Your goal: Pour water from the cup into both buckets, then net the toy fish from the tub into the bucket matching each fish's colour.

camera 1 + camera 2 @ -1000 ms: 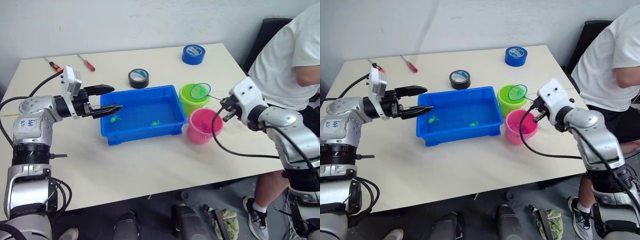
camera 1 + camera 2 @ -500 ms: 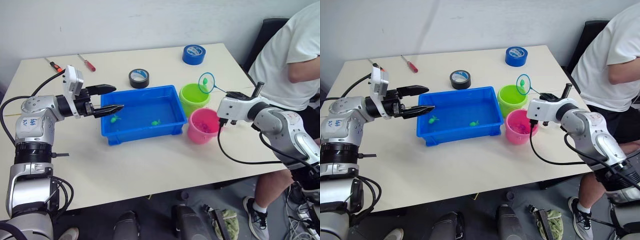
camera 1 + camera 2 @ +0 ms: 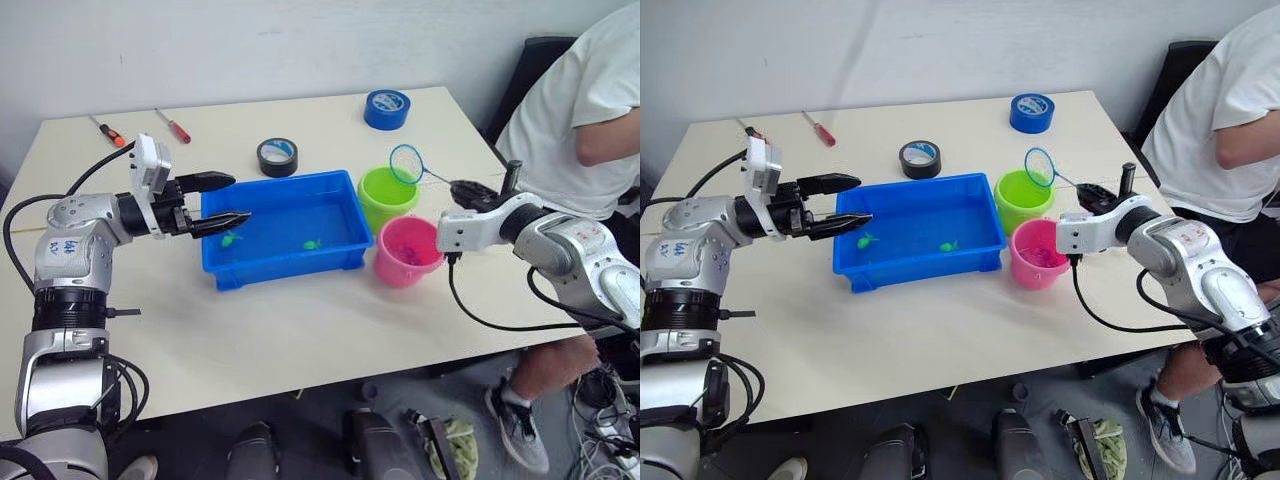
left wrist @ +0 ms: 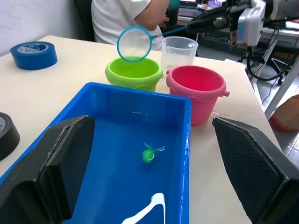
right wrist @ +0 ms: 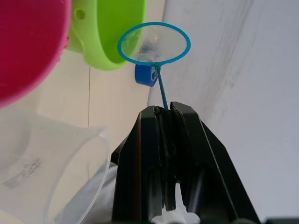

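Observation:
The blue tub (image 3: 286,268) holds water and two green toy fish (image 3: 231,238) (image 3: 312,243). Just right of it stand the lime green bucket (image 3: 385,196) and, nearer me, the pink bucket (image 3: 408,254). My right gripper (image 3: 470,189) is shut on the thin handle of the net (image 3: 404,163), whose empty hoop hangs tilted above the green bucket's far right rim. The clear cup (image 4: 178,51) stands to the right of the two buckets, close to that gripper. My left gripper (image 3: 240,198) is open over the tub's left end, holding nothing.
A black tape roll (image 3: 277,156) lies behind the tub and a blue tape roll (image 3: 386,108) near the far edge. Two screwdrivers (image 3: 172,125) (image 3: 105,130) lie at the far left. A person in a white shirt (image 3: 585,100) sits at the table's right end.
My right arm has swung and turned, lifting the net hoop from low over the green bucket to higher above its far rim. The left gripper has barely moved.

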Motion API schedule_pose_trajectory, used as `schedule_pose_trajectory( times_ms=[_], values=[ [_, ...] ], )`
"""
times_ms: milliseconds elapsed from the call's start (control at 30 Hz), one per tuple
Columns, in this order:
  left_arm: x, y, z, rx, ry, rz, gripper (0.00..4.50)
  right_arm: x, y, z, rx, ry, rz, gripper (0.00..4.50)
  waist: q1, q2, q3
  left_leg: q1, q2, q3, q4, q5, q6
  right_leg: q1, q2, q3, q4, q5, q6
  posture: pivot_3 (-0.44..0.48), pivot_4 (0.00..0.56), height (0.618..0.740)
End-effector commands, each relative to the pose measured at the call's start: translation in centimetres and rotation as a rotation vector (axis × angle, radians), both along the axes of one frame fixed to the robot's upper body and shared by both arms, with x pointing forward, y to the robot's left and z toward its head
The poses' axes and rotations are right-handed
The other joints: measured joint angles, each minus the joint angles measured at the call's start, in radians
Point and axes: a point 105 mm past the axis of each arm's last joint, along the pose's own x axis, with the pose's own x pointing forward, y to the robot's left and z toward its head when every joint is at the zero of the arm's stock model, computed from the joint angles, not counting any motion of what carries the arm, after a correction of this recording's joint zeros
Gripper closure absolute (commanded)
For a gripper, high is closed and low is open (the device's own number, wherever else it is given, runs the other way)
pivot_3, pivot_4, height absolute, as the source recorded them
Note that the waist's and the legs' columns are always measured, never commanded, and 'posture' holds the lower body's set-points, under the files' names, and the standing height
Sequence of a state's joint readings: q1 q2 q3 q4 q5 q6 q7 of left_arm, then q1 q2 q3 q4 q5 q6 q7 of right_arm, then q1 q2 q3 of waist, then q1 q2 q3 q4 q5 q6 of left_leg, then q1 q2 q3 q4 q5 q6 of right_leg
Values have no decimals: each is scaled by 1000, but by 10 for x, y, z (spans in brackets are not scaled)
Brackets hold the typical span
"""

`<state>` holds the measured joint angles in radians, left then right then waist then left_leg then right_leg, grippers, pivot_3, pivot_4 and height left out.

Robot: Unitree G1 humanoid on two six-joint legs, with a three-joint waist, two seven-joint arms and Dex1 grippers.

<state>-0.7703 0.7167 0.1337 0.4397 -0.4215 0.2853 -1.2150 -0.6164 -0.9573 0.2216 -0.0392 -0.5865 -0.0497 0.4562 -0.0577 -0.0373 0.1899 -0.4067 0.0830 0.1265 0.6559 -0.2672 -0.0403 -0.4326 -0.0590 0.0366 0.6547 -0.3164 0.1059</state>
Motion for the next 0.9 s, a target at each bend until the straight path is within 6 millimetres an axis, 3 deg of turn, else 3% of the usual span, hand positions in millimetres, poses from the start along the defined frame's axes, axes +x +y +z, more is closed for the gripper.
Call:
schedule_pose_trajectory(
  times_ms=[33, 200, 400, 600, 833, 900],
  values=[
    [-6, 14, 11, 21, -33, 31, 83, -9, 21, 41, 143, -16, 97, 4500, -3, 0, 0, 0, 0, 0, 1, 0, 0, 0, 0, 0, 1, 0, 0, 0, 150, 731],
    [-15, 24, 3, 62, 31, 31, 83, -4, 48, 33, 193, 154, 212, 4500, -1, 0, 0, 1, 1, 0, 2, 0, 0, 1, 1, 0, 2, 0, 0, 0, 150, 731],
    [-30, 28, -2, 55, 62, 29, 83, 6, 71, -2, 141, 363, 271, 4500, 5, 0, 0, 0, 1, -1, 6, -2, 3, 2, 0, 0, 3, 0, 0, 0, 150, 731],
    [-44, 29, -15, 85, 108, 19, 83, 13, 79, -29, 49, 472, 281, 4500, 1, 0, 0, 0, 1, -1, 6, -2, 3, 2, 0, 0, 3, 0, 0, 0, 150, 731],
    [-49, 28, -16, 93, 106, 22, 83, 12, 77, -48, -22, 540, 285, 4500, 0, 1, 0, 0, 1, 0, 6, -2, 2, 2, 0, 0, 4, 0, 0, 0, 150, 731],
    [-50, 27, -16, 92, 103, 24, 83, 7, 86, -59, -2, 603, 311, 4500, 0, 1, 0, 0, 1, 0, 6, -2, 2, 2, 0, 0, 4, 0, 0, 0, 150, 731]
  ],
)
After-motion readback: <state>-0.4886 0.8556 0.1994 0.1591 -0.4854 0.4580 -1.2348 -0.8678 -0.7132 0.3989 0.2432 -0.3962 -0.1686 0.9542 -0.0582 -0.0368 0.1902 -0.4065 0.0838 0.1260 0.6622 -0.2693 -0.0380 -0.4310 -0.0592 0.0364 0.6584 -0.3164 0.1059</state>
